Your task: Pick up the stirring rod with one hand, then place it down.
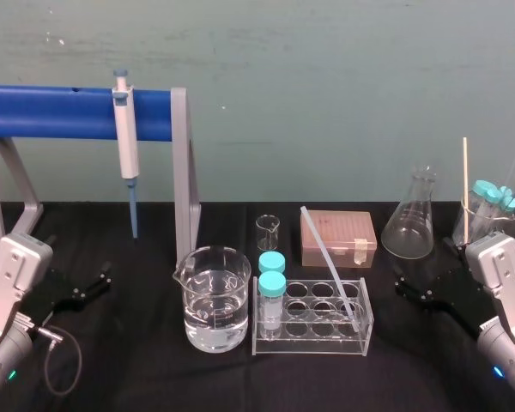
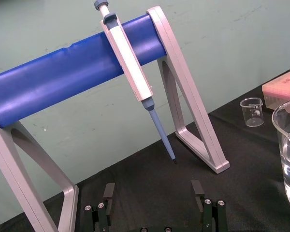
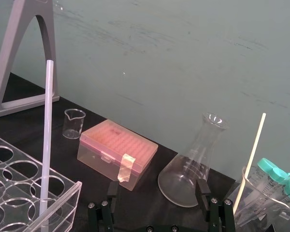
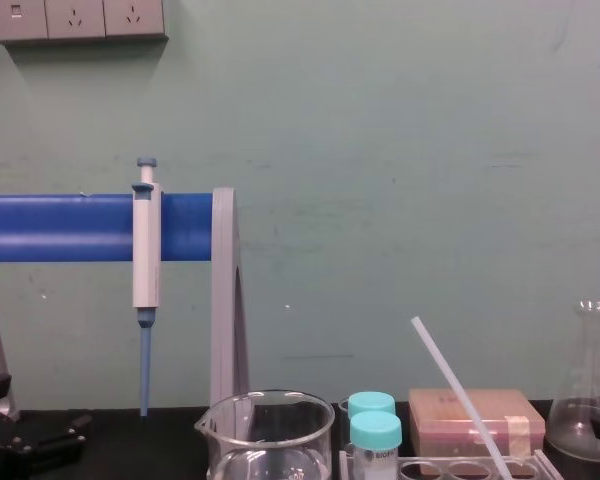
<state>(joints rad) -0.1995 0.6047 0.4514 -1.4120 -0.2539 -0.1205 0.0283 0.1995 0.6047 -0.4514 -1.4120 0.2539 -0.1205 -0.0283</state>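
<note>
Stirring rod [image 1: 329,262] is standing tilted in the clear tube rack [image 1: 309,348] at mid-worktop. Its lower end is sitting in a well on the rack's right side, and its upper end is leaning back and toward the robot's left, ending in the air in front of the pink tip box [image 1: 337,239]. Nothing is gripping it. Two teal-capped tubes [image 1: 272,292] are occupying the rack's left wells, and a water-filled beaker [image 1: 215,300] is sitting just left of the rack. Left gripper [image 2: 153,193] is hovering low over the black worktop [image 1: 137,369] at the left edge, facing the pipette [image 2: 130,63] hanging on the blue stand; its fingers [image 2: 108,193] are spread wide with nothing between them. Right gripper [image 3: 157,188] is waiting at the right edge near the conical flask [image 3: 193,164], likewise spread apart and holding nothing, well apart from the rod.
</note>
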